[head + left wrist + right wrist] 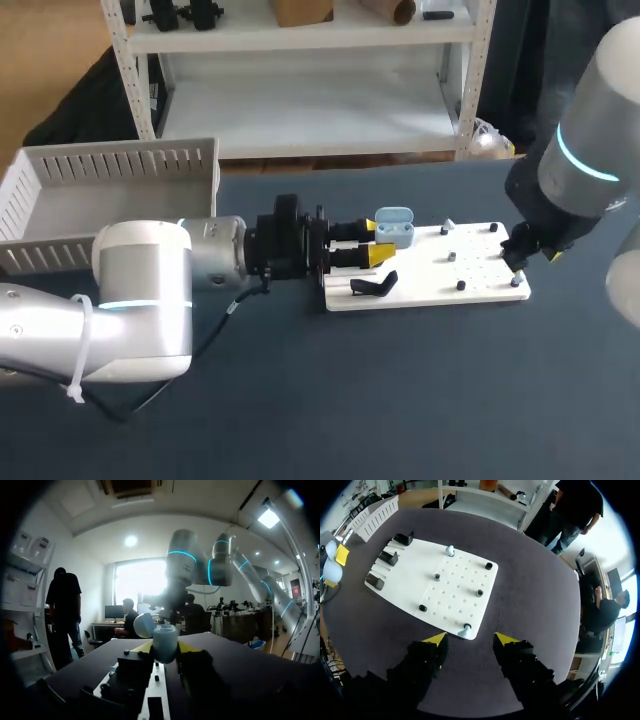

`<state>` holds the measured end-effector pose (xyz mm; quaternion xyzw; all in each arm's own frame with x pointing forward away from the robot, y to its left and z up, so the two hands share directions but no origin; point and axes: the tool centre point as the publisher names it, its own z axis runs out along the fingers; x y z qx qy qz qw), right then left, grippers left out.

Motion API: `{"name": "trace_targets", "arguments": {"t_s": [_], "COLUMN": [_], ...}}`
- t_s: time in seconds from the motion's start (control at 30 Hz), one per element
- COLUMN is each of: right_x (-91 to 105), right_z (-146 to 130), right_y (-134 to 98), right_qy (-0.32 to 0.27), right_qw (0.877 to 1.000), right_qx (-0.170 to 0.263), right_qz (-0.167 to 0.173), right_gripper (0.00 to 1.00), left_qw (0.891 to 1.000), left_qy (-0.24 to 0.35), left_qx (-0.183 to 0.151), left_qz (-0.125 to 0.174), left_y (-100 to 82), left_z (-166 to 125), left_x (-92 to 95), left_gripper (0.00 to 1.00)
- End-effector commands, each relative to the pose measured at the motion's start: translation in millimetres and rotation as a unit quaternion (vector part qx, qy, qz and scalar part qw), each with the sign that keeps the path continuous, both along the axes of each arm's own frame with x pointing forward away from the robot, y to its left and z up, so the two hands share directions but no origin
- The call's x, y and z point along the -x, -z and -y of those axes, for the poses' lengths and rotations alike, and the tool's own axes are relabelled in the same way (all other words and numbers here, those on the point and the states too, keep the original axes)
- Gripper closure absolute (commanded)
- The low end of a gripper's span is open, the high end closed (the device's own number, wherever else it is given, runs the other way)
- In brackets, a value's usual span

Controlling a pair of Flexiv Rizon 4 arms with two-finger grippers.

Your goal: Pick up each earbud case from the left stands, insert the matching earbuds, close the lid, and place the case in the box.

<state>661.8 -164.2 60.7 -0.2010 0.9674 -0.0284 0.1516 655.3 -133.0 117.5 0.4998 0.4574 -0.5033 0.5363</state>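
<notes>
Your left gripper (375,241) pinches the light-blue earbud case (394,228), lid open, over the stand end of the white board (480,268). Your right gripper (470,639) hovers, fingers spread, above the board's front right corner.

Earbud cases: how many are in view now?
1. The light blue earbud case, lid open, sits between the jaws of the left gripper by the white board. Others may hide behind that gripper.

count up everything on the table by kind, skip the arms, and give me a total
earbud case: 1
black stands: 3
black pegs: 6
small pale earbuds: 2
white board: 1
white box: 1
total: 14
</notes>
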Motion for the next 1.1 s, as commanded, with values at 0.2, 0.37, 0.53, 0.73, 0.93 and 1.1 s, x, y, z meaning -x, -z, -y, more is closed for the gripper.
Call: {"name": "trace_targets", "arguments": {"t_s": [0.2, 0.37, 0.53, 0.73, 0.93, 1.1], "right_x": [8.6, 6.7, 2.9, 0.3, -3.2, -3.6], "right_z": [-9, -10, -10, -11, -9, -8], "right_y": [8, 16, 24, 31, 33, 34], "right_qy": [-0.006, -0.006, -0.003, 0.002, 0.01, 0.013], "right_qw": [1.0, 1.0, 1.0, 0.999, 0.999, 0.999], "right_qx": [0.01, 0.019, 0.026, 0.031, 0.032, 0.031], "right_qz": [-0.001, -0.005, -0.006, -0.009, -0.008, -0.008], "right_gripper": [0.48, 0.51, 0.53, 0.48, 0.51, 0.55], "left_qw": [1.0, 1.0, 1.0, 1.0, 1.0, 1.0], "left_qy": [0.0, 0.0, 0.0, 0.0, 0.0, 0.0], "left_qx": [0.002, 0.002, 0.002, 0.002, 0.002, 0.002], "left_qz": [0.001, 0.001, 0.001, 0.001, 0.001, 0.001], "left_y": [1.4, 1.4, 1.4, 1.4, 1.4, 1.4], "left_z": [0, 0, 0, 0, 0, 0], "left_x": [0.1, 0.1, 0.1, 0.1, 0.1, 0.1], "left_gripper": [1.0, 1.0, 1.0, 1.0, 1.0, 1.0]}}
